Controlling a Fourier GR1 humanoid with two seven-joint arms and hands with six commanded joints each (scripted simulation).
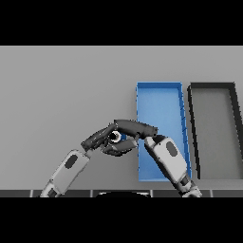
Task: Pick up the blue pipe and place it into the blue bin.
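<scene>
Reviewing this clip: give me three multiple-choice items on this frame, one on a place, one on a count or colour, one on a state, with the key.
1. Where does the black bin stand relative to the blue bin?
A. To its left
B. To its right
C. Inside it

2. How many bins are on the table?
A. One
B. Two
C. Three

3. Where are the two hands?
A. Far apart at opposite table edges
B. Close together at the blue bin's left edge
C. Both inside the black bin

Key: 1 B, the black bin sits right of the blue one. 2 B, only those two show. 3 B, the left hand and right hand meet there.
</scene>
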